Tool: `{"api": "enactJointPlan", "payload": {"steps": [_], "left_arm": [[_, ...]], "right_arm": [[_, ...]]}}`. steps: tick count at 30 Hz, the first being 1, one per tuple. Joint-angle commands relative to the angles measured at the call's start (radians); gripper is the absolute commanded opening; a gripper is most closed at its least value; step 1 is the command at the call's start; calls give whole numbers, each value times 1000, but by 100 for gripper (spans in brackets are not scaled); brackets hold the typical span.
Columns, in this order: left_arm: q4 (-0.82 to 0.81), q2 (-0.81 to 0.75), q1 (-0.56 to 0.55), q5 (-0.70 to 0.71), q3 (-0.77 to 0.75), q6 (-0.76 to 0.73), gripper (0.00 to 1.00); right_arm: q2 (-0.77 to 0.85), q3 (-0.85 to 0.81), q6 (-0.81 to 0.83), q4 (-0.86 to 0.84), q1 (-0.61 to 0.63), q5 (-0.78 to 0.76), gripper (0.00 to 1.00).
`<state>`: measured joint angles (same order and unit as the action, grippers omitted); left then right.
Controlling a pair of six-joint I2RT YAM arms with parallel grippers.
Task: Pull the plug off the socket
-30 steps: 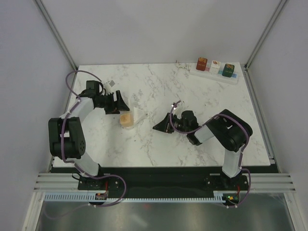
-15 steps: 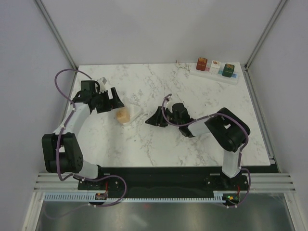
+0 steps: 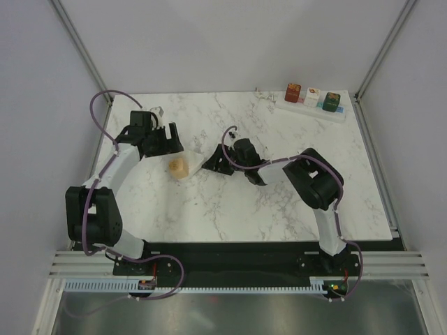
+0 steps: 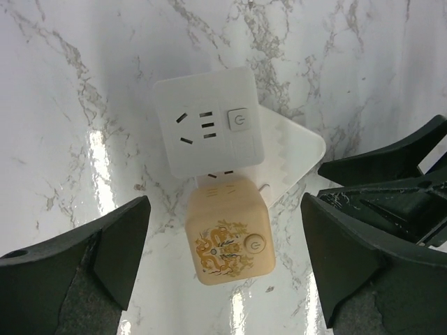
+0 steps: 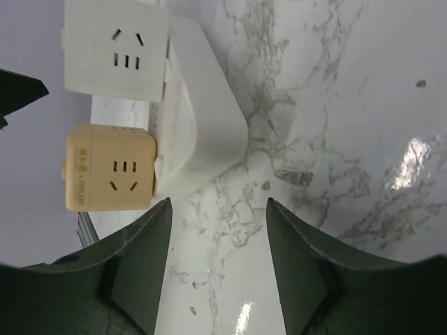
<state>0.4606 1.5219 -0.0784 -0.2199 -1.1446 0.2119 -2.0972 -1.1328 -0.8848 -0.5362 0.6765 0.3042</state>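
A tan cube plug (image 3: 180, 167) with a dragon print sits beside a white cube plug (image 4: 208, 129), both against a short rounded white base (image 4: 293, 150). In the left wrist view my left gripper (image 4: 223, 209) is open, its jaws wide on either side of the tan cube (image 4: 227, 230) and not touching it. My right gripper (image 5: 218, 206) is open over bare marble just short of the base's end (image 5: 202, 105), with the tan cube (image 5: 110, 167) to its left. The socket is the white base; a long white power strip (image 3: 340, 115) lies at the back right, far from both grippers (image 3: 166, 142) (image 3: 213, 164).
A red cube (image 3: 292, 91), a white cube (image 3: 311, 95) and a green cube (image 3: 332, 101) stand on the power strip. Grey walls and metal posts close in the marble table (image 3: 230, 209) on three sides. A small cable end lies left of the strip (image 3: 264, 95).
My right gripper has moved left and back, up to the white base. My left gripper has shifted and now hangs over the cubes. The tan cube has shifted slightly left and back.
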Motion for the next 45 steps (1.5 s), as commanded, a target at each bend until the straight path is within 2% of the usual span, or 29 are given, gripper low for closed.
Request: {"api": "enactJointPlan", "payload": {"steps": [1,7,8,9,11,14,19,29,31,34,35,38,45], "left_arm": [[-53,-49,-6,86,29,-6,96],[-96,-9,-18,86,43,27,98],[-99,-3,-18,90,42,35,98],[-105,-2,-18,91,43,38,98],[-109,1,-18,88,46,47,98],[-123,1,-18,68,54,55,97],[-129,15,-24,37,55,64,97],[-125,12,-40,82,57,57,96],[-114,20,-41,96,43,47,95],[-73,34,-46,117,8,43,94],[-41,44,-55,128,-6,43,94],[3,66,-87,166,-67,31,95],[12,95,-138,244,-70,-3,97]], "right_arm": [[-11,54,-35,-100,27,-16,65],[-27,93,-126,-228,98,-155,67],[-37,87,-161,-232,104,-183,65],[-61,84,-183,-245,109,-186,55],[-79,96,-221,-313,112,-203,52],[-96,130,-276,-402,118,-247,52],[-122,108,-307,-456,118,-272,55],[-218,-19,-342,-409,118,-261,55],[-228,-25,-347,-416,120,-272,51],[-228,-22,-350,-415,120,-281,37],[-224,-22,-341,-413,121,-286,21],[-193,4,-301,-403,120,-295,0],[-64,177,-269,-474,121,-258,0]]}}
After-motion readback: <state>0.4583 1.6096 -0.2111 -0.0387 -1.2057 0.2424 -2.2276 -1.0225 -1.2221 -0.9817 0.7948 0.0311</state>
